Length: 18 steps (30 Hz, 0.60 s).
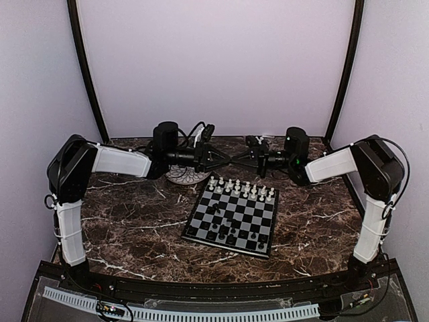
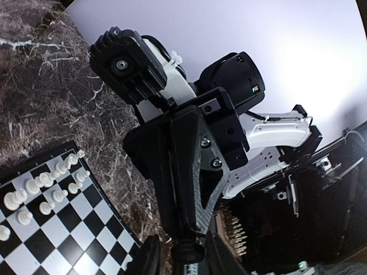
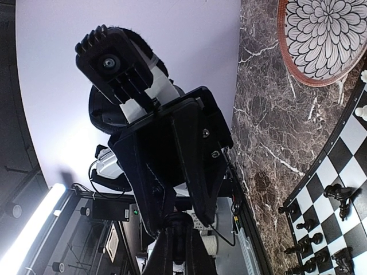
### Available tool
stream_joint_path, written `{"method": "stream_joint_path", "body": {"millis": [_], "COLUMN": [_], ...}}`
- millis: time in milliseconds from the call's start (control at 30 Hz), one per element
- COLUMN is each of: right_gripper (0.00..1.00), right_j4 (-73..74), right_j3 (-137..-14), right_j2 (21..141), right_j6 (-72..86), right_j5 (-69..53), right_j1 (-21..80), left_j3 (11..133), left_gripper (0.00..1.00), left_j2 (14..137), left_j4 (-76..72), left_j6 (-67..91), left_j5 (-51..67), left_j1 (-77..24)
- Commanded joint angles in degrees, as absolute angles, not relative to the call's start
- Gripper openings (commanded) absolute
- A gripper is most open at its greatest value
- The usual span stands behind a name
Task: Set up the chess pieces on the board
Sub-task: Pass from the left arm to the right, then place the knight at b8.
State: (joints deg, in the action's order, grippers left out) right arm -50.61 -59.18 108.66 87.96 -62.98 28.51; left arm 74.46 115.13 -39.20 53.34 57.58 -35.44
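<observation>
The board [image 1: 258, 216] lies mid-table, with white chess pieces [image 1: 241, 187] along its far edge and black pieces [image 1: 224, 230] near its front. Both grippers meet tip to tip in the air behind the board. My right gripper [image 1: 237, 159] is shut on a black piece [image 3: 176, 221], whose round base shows in the left wrist view [image 2: 187, 252]. My left gripper [image 1: 224, 159] is open, its fingers [image 2: 145, 257] standing on either side of that piece with gaps showing. The board [image 2: 46, 230] and white pieces [image 2: 51, 179] show in the left wrist view, black pieces [image 3: 321, 229] in the right wrist view.
A round white-patterned, brown-rimmed plate [image 1: 184, 176] sits on the marble table behind the board's far left corner, under the left arm; it also shows in the right wrist view [image 3: 327, 34]. Pale walls enclose the back and sides.
</observation>
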Motion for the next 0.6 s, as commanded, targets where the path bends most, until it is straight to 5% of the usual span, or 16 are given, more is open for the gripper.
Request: {"method": "stream_joint_path", "body": {"millis": [0, 67, 200, 300, 567], "right_gripper": [0.00, 0.00, 0.00, 0.00, 0.00], "right_j4": [-52.2, -46.9, -19.6, 22.5, 40.9], "right_j3": [-57.8, -57.5, -62.8, -74.6, -72.1], "right_j2": [106.9, 104.9, 99.6, 96.6, 88.1], "right_j6": [86.6, 82.4, 61.5, 30.0, 15.5], "right_j5": [-62.5, -61.9, -57.0, -40.3, -16.0], "right_j1": [27.4, 26.4, 25.4, 27.5, 38.7], "left_j3": [76.8, 76.7, 73.9, 71.0, 79.6], "left_gripper": [0.39, 0.54, 0.69, 0.71, 0.69], "left_j2": [113.4, 111.7, 106.5, 101.6, 98.9], "left_j4": [-33.4, -30.1, -27.4, -16.4, 10.5], "left_j6": [48.4, 45.7, 43.8, 37.1, 26.0], "left_j5": [56.2, 54.5, 51.6, 44.4, 28.4], "left_j1": [-35.7, -35.4, -34.0, -32.6, -32.5]}}
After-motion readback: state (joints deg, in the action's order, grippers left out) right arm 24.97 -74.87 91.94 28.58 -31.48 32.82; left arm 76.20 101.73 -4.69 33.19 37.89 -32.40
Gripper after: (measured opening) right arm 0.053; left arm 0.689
